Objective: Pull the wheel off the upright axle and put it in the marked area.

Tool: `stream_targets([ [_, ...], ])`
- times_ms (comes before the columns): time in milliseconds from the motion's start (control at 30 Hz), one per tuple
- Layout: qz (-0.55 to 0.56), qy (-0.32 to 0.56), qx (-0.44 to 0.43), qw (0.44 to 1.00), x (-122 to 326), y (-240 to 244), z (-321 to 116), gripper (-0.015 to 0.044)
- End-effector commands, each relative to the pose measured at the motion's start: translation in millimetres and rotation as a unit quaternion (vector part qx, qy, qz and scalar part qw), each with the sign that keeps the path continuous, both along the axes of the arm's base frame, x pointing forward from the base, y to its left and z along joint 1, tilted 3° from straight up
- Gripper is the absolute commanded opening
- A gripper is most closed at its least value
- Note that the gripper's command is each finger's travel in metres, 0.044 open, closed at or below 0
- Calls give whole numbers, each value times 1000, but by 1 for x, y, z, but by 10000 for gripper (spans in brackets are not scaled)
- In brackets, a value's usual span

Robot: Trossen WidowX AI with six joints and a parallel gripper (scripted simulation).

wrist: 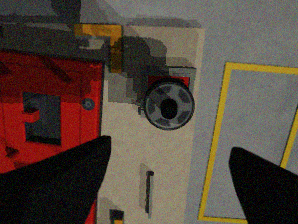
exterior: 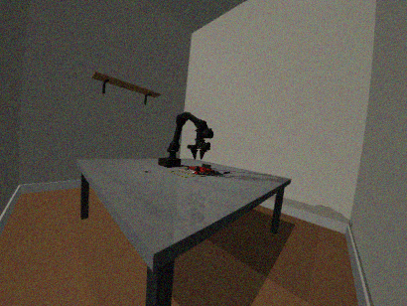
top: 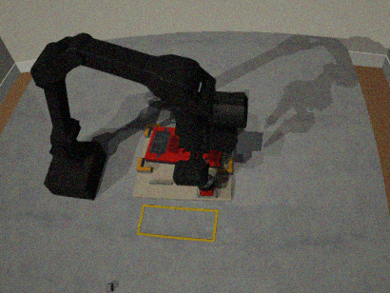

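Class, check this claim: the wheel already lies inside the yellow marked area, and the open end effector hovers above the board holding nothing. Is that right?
Not quite. The wrist view shows the wheel on its axle on the beige board, outside the yellow marked area. The rest stands: the open end effector hovers above, holding nothing.

Nothing here is showing any writing that can be read. The flat red plate [wrist: 50, 107] on the cream base board [wrist: 127, 150] is carrying only dark cut-out shapes and a small round screw head, no letters or numbers. The grey spoked wheel [wrist: 169, 107] is showing bare spokes and a dark hub, with no brand or marking. The yellow rectangular outline [top: 178, 223] on the grey table [top: 295, 209] is standing as a plain border with no label beside it. The orange corner brackets [wrist: 107, 40] are bearing nothing legible either, and the pictures are too grainy to be revealing any finer print.
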State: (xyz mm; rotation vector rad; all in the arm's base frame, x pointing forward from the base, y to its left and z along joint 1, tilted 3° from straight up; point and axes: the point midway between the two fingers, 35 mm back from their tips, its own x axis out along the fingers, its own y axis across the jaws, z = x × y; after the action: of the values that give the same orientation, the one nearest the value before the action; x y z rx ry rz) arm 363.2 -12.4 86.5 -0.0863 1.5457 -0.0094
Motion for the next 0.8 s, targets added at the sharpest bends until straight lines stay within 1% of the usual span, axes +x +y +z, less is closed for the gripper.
stream_targets([
  [0,2,1,2,1000,3,-3,0,300],
  [133,2,1,2,1000,5,-4,-15,300],
  [367,2,1,2,1000,5,-6,-73,300],
  [533,2,1,2,1000,5,-5,-75,300],
  [667,0,8,0,1000,3,-6,-72,195],
  [767,0,8,0,1000,3,-6,-72,175],
])
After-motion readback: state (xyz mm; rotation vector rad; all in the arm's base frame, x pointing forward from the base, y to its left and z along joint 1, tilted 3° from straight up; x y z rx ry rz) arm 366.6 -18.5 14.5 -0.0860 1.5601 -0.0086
